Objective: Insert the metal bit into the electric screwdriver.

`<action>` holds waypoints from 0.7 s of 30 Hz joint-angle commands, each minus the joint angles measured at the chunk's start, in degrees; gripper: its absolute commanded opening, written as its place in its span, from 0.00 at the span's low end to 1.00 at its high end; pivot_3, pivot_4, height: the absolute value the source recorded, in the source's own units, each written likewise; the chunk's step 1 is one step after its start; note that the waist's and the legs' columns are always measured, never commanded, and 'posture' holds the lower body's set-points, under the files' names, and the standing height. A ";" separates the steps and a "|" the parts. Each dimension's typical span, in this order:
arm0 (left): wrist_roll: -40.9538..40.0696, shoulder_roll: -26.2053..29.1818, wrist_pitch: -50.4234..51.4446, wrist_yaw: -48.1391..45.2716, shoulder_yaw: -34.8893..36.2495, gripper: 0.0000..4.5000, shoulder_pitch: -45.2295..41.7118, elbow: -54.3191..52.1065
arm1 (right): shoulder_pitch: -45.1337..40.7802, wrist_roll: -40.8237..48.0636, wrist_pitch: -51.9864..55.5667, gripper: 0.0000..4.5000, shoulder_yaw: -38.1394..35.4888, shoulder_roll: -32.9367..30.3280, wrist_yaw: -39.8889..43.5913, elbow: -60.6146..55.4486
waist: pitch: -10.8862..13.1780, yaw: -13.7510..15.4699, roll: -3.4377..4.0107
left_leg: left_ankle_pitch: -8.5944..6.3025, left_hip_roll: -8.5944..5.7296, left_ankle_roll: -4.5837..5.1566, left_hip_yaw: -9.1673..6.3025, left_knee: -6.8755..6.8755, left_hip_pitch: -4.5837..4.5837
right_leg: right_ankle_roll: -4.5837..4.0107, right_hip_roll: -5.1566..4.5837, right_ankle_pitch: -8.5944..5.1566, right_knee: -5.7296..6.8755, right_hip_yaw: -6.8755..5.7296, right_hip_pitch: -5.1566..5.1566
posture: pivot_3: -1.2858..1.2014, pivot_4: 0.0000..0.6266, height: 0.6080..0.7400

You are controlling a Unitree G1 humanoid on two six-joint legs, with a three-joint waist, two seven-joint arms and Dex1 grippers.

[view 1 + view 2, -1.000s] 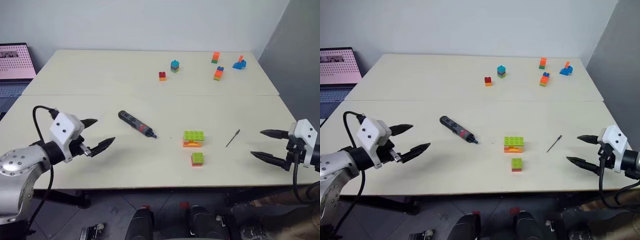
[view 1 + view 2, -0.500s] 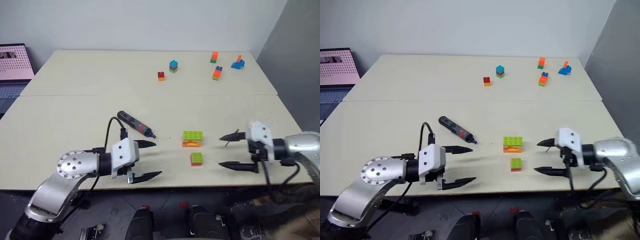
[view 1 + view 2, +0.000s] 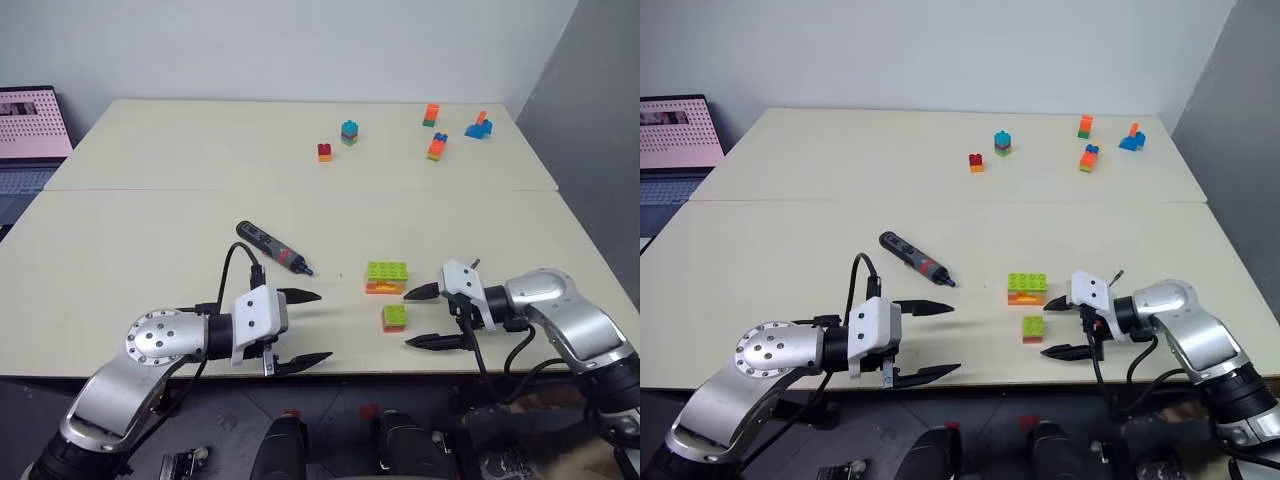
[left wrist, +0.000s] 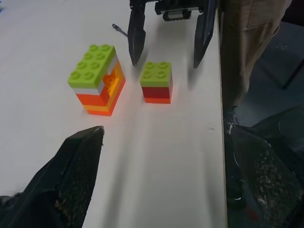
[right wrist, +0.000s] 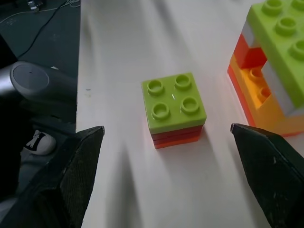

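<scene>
Nearest edge of the pale beige surface: left claw, two black fingers spread wide, empty, hovering low and pointing across toward the other arm. Right claw faces it, fingers also apart, nothing between them. A small green-topped red toy brick sits on the surface between the two claws, just ahead of the right one.

One step farther: a wider green-and-orange stacked toy brick. Beside it, behind the right wrist, the thin grey metal bit lies flat; mostly hidden from the head views, its end visible from the left wrist. The slim dark pen-shaped electric screwdriver with red band lies flat beyond the left claw, tip toward the bricks, well apart from the bit.

Far side: several small coloured toy bricks, scattered. A laptop screen sits off the surface's far left corner.

Progress, as judged: nothing done. Neither tool grasped; pick-up of both, alignment and insertion all remain.

Containers: none seen.
</scene>
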 commanded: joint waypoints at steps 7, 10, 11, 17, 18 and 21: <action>0.07 -1.04 -1.25 -0.03 -1.08 1.00 -1.37 -0.73 | -0.09 -2.01 -4.64 0.42 -1.12 3.55 -1.94 1.23 | 0.00 0.01 0.00 | 0.01 0.00 0.00 -0.01 0.04 0.03 | 0.00 0.00 0.00 0.07 0.00 0.00 | 0.52 0.24 1.00; 0.28 -1.32 -1.71 -0.37 -1.69 1.00 -1.86 0.01 | 0.05 -2.24 -5.02 0.32 -1.15 3.85 -2.30 1.40 | 0.00 0.00 0.00 | 0.00 0.00 0.00 -0.01 0.04 0.03 | 0.00 0.01 0.00 0.07 0.00 0.00 | 0.52 0.24 1.00; 0.32 -1.40 -1.81 -0.40 -1.79 1.00 -1.94 0.15 | 0.21 -2.22 -5.03 0.32 -1.21 3.80 -2.25 1.23 | 0.00 0.01 0.00 | 0.01 0.00 0.00 -0.01 0.04 0.03 | 0.00 0.01 0.00 0.07 0.00 0.00 | 0.52 0.24 1.00; -0.33 -2.64 -1.68 0.08 -2.01 1.00 -2.75 0.75 | 1.82 -0.48 -3.90 0.32 -3.81 2.06 -2.30 -1.66 | 0.00 0.06 0.00 | 0.01 0.00 0.00 -0.01 0.04 0.02 | 0.00 0.01 0.00 0.07 0.00 0.01 | 0.52 0.24 1.00; -1.01 -3.25 -1.09 0.56 -1.85 1.00 -3.06 0.53 | 2.96 0.65 -2.87 0.32 -5.72 0.67 -2.24 -3.30 | 0.00 0.15 0.00 | 0.01 0.00 0.00 -0.02 0.04 0.02 | 0.00 0.01 0.00 0.07 0.00 0.01 | 0.52 0.24 1.00; -2.92 -5.21 0.69 1.80 -1.23 1.00 -4.01 -0.12 | 7.14 3.95 0.78 0.32 -12.38 -3.68 -3.00 -7.46 | 0.00 0.38 0.00 | 0.01 -0.05 0.00 -0.03 0.04 -0.02 | 0.01 -0.02 -0.01 0.06 0.01 0.01 | 0.52 0.24 1.00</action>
